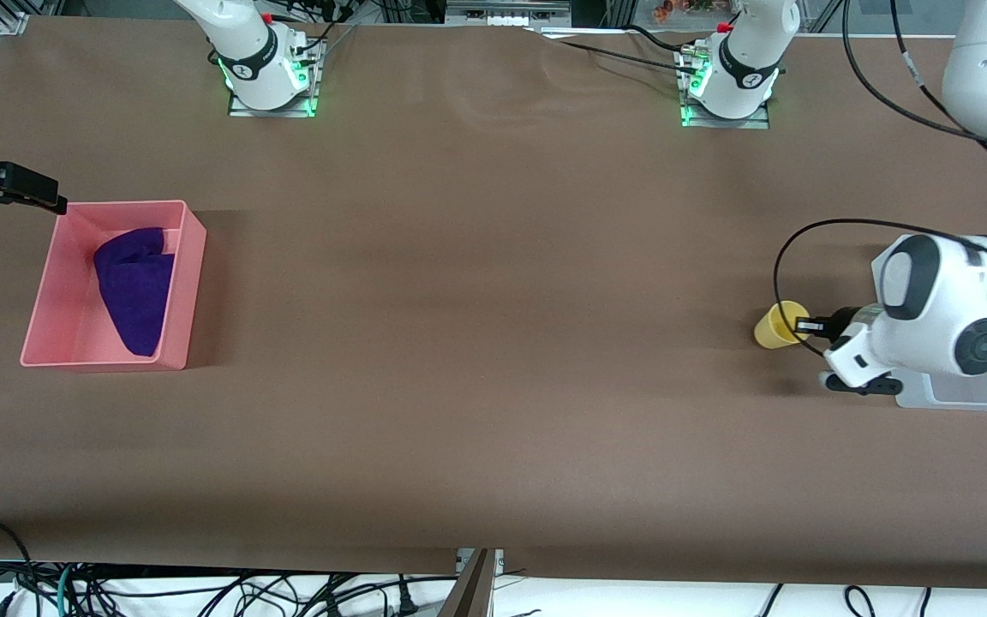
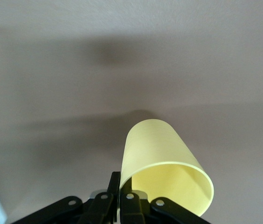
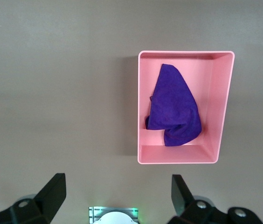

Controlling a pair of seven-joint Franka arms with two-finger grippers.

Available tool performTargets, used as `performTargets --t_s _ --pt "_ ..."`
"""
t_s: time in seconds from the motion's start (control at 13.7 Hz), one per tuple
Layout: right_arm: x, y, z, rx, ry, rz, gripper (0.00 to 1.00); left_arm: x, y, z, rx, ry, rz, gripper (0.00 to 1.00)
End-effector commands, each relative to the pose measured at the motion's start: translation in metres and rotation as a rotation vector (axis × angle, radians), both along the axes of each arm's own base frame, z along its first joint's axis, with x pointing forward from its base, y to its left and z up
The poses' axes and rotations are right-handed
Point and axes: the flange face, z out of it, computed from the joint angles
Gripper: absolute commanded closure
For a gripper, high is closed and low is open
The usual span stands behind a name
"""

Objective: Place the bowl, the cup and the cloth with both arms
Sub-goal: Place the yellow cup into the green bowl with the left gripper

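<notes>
The left gripper (image 1: 802, 326) is shown at the left arm's end of the table, its fingers (image 2: 122, 198) closed on the rim of the cup (image 1: 778, 325). The yellow cup is held tilted on its side, its open mouth turned toward the wrist, above the brown table (image 1: 493, 343). A clear plastic bin (image 1: 969, 390) is seen just beside the left arm, partly hidden under the wrist; its contents cannot be made out.

The right gripper (image 3: 117, 193) is held high at the right arm's end of the table, its two fingers (image 3: 54, 191) spread wide with nothing between them. In the right wrist view it is seen looking down on the pink bin (image 3: 222, 107). The cloth (image 1: 135, 287), a deep-purple crumpled towel, is lying inside the pink bin on its floor, bunched toward the wall nearer the robots' bases.

The cup and the cloth are well apart, at different ends of the table.
</notes>
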Motion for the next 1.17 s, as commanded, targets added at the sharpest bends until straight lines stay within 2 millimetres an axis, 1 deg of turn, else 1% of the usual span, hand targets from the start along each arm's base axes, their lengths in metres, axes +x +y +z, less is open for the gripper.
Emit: performTargets --t_s 0.0,0.07,0.15,0.22,0.36,0.44,0.51,0.58,0.66,0.73,0.8,0.87,0.95,1.02,1.09 --pt "-0.007 0.002 0.004 -0.010 0.001 -0.014 0.00 0.015 0.027 0.071 0.092 -0.027 -0.127 1.00" --pt "-0.006 0.002 0.003 -0.013 0.000 -0.013 0.00 0.018 0.044 0.082 0.144 -0.034 -0.210 1.00" --pt "-0.002 0.001 -0.001 -0.016 0.005 -0.011 0.00 0.018 0.060 0.085 0.183 -0.023 -0.298 1.00" --pt "0.001 0.000 0.001 -0.016 -0.004 -0.011 0.00 0.015 0.084 0.090 0.223 -0.008 -0.355 1.00" --pt "0.004 0.002 0.001 -0.017 -0.010 -0.008 0.00 0.002 0.151 0.093 0.257 0.024 -0.415 1.00" --pt "0.004 0.002 0.001 -0.017 -0.011 -0.010 0.00 -0.003 0.177 0.089 0.261 0.009 -0.433 1.00" --pt "0.005 0.002 0.001 -0.017 -0.012 -0.010 0.00 -0.010 0.204 0.079 0.254 -0.005 -0.449 1.00" --pt "0.005 0.003 0.001 -0.017 -0.012 -0.008 0.00 -0.023 0.237 0.061 0.231 -0.005 -0.448 1.00" --pt "0.005 0.003 0.001 -0.015 -0.012 -0.008 0.00 -0.030 0.262 0.044 0.213 -0.026 -0.446 1.00" --pt "0.005 0.003 0.001 -0.015 -0.012 -0.007 0.00 -0.034 0.269 0.029 0.192 -0.037 -0.451 1.00" --pt "0.005 0.003 0.001 -0.015 -0.012 -0.008 0.00 -0.040 0.282 0.017 0.175 -0.045 -0.431 1.00" --pt "0.005 0.003 0.001 -0.015 -0.012 -0.008 0.00 -0.041 0.287 0.014 0.173 -0.055 -0.425 0.85" --pt "0.005 0.002 0.001 -0.015 -0.012 -0.010 0.00 -0.040 0.284 0.014 0.166 -0.061 -0.420 0.38" --pt "0.005 0.002 0.001 -0.014 -0.012 -0.010 0.00 -0.038 0.280 0.020 0.150 -0.077 -0.409 0.07" --pt "0.005 0.003 0.001 -0.012 -0.012 -0.008 0.00 -0.037 0.278 0.026 0.138 -0.088 -0.399 0.00"
